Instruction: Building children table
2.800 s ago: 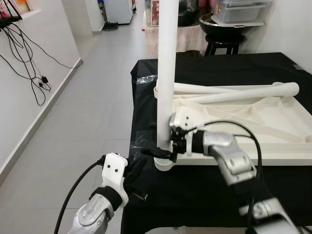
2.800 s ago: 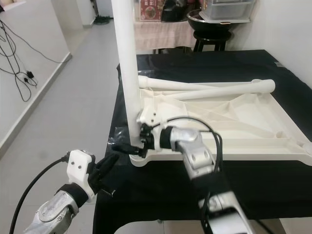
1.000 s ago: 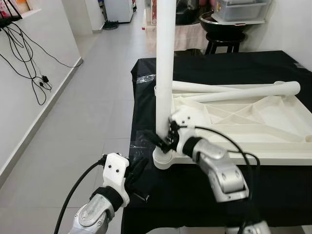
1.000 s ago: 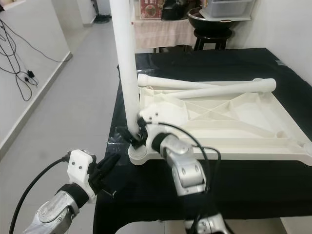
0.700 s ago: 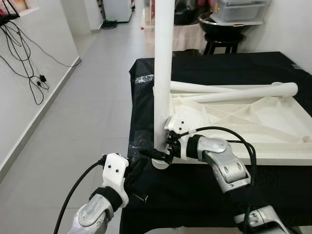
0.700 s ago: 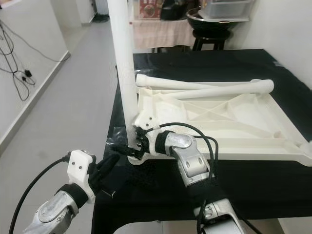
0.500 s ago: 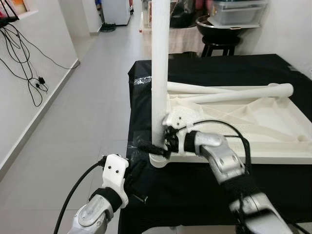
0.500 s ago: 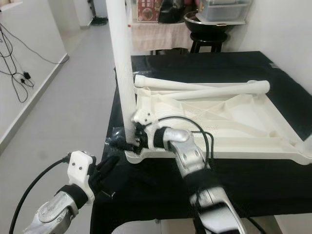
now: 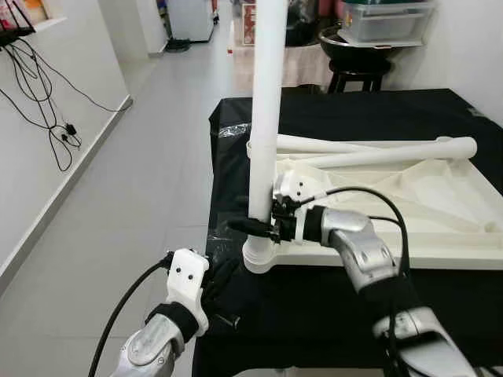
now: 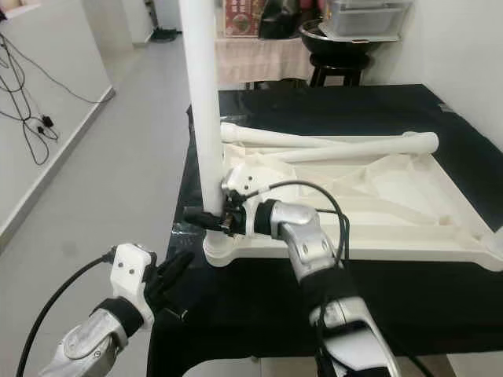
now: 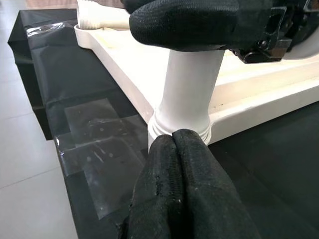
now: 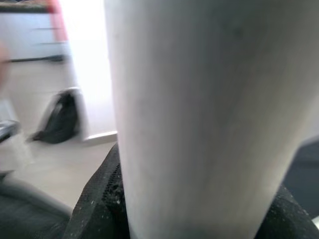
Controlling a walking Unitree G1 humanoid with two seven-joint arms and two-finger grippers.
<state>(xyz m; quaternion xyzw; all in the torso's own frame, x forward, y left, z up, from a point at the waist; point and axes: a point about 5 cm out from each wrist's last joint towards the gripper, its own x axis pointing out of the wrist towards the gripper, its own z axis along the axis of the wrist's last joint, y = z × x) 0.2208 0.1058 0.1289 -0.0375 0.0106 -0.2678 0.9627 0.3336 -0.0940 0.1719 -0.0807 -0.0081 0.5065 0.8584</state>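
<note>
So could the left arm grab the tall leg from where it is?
Probably yes. The left gripper sits low by the table edge, close to the leg, fingers shut; the right gripper already holds the leg just above.

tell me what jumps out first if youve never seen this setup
A tall white table leg stands upright in the corner socket of an upside-down white tabletop on a black-covered table. The right gripper clasps the leg just above that socket. Two more white legs lie across the tabletop's far edge, and the left gripper hangs low by the table's near corner, fingers closed.
</note>
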